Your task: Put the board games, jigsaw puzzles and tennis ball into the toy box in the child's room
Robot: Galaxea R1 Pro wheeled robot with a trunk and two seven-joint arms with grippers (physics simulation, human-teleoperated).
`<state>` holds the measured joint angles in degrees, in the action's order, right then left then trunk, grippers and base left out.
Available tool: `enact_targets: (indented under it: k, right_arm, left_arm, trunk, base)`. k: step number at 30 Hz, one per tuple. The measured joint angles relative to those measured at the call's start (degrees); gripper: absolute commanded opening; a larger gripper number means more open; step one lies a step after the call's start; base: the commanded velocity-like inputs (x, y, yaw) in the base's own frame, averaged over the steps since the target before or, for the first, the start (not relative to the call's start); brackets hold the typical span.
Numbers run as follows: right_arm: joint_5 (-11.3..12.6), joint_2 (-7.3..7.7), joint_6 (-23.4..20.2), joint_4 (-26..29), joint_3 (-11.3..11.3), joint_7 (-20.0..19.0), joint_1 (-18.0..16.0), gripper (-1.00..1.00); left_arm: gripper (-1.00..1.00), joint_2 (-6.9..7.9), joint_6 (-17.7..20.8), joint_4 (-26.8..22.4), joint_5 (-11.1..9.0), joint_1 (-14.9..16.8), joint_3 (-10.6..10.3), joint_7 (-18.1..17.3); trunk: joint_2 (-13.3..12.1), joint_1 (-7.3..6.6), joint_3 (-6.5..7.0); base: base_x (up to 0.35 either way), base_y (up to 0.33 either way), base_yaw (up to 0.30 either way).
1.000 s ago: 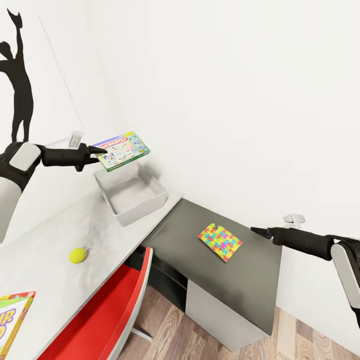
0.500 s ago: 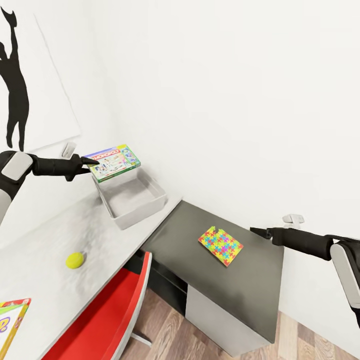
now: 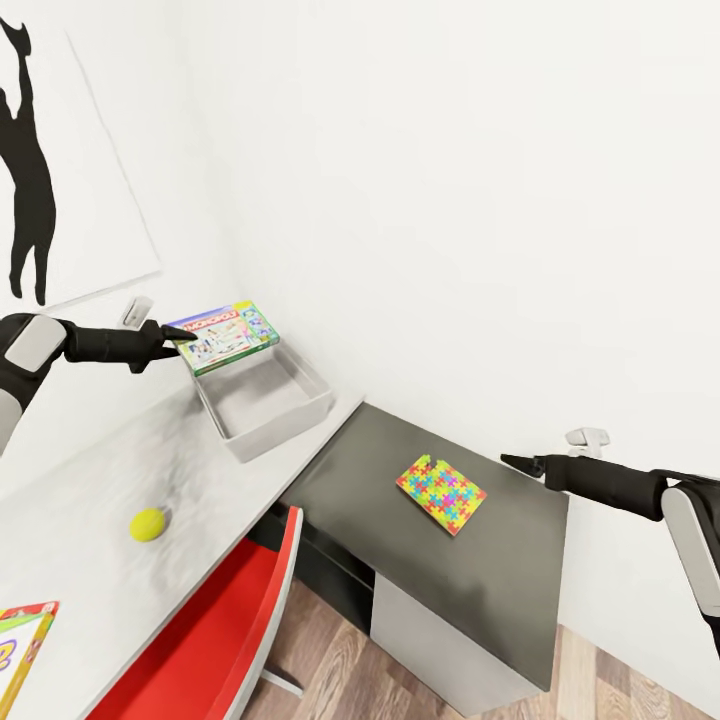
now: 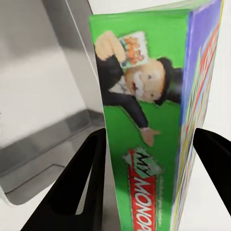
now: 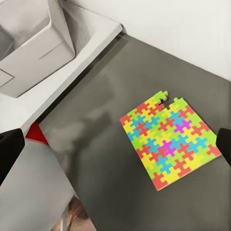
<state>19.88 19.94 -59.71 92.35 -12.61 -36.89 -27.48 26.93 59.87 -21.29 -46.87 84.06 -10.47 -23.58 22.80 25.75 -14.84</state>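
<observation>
My left gripper (image 3: 184,336) is shut on a green-edged board game (image 3: 227,337) and holds it just above the far rim of the grey toy box (image 3: 268,408). In the left wrist view the fingers (image 4: 84,180) clamp the game's green edge (image 4: 144,139), with the toy box (image 4: 43,96) below. A tennis ball (image 3: 148,523) lies on the light-grey table (image 3: 90,470). One jigsaw puzzle (image 3: 440,493) lies flat on the dark wing. My right gripper (image 3: 512,462) hovers open beside it; the right wrist view shows the jigsaw puzzle (image 5: 168,139) between its spread fingers (image 5: 10,149).
A second board game (image 3: 22,640), yellow and red, pokes in at the table's near left corner. A red chair (image 3: 235,620) is tucked under the table's front edge. White walls close off the back, with a black silhouette print (image 3: 30,190) at left.
My left gripper has carried the green-edged board game lower, closer to the toy box. The head view shifted slightly. The right arm has stayed still.
</observation>
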Motion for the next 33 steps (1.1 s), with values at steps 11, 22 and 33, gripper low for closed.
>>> enact_targets:
  k: [11,22,33]
  right_arm:
    - [1.3,-0.47,0.9,0.0,-0.2,-3.5,-1.2,1.0]
    - [1.3,-0.47,0.9,0.0,-0.2,-3.5,-1.2,1.0]
    - [1.3,-0.47,0.9,0.0,-0.2,-3.5,-1.2,1.0]
  left_arm:
    - [-1.0,-0.38,-3.6,-3.5,-1.4,-3.6,1.7,1.4]
    - [-1.0,-0.39,-4.0,-7.1,-1.5,-3.6,1.7,1.4]
    - [-1.0,-0.39,-4.0,-7.4,-1.4,-3.6,1.7,1.4]
  trunk:
    - [0.0,0.0,0.0]
    - [0.0,0.0,0.0]
    - [0.0,0.0,0.0]
  base:
    - [0.0,0.0,0.0]
    - [0.0,0.0,0.0]
    - [0.0,0.0,0.0]
